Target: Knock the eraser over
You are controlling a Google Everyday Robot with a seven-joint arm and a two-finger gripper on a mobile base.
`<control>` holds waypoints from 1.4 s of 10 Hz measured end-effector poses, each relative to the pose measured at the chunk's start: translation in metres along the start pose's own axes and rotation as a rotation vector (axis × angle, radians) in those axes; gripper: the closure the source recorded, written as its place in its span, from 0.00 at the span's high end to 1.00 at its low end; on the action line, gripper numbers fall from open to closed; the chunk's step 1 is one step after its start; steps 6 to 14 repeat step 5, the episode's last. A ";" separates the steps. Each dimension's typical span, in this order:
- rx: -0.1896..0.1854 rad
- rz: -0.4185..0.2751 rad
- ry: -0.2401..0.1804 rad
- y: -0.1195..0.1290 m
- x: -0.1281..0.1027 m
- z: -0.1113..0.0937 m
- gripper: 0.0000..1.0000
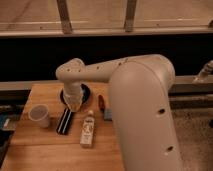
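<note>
A wooden table (45, 145) fills the lower left of the frame, seen from above and behind a large cream-coloured robot arm (140, 110) that sweeps in from the lower right and bends toward left of centre. The arm ends in the gripper (74, 105), which points down at the table just left of centre. Whether it is open or closed cannot be told from this view, and nothing can be seen held in it.

The eraser (64, 121), a black block with pale stripes, appears to lie flat on the wood directly below and slightly left of the gripper, its upper end well below the gripper's tip. A white cup (39, 115) stands to the left of the eraser, near but apart. A white bottle (88, 129) lies on its side to the right of the eraser. A dark round dish (86, 91) sits behind the gripper, partly hidden by it. A small red object (102, 102) and a blue-grey pad (107, 114) rest by the arm's edge.

The eraser already looks toppled, so the risk now is further motion: a sideways sweep could strike the cup or roll the bottle, and pressing down could drag the eraser across the wood
</note>
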 end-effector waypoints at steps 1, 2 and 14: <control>0.017 0.048 -0.048 -0.015 0.011 -0.011 0.00; 0.046 0.104 -0.087 -0.039 0.026 -0.021 0.00; 0.053 0.127 -0.111 -0.045 0.033 -0.026 0.22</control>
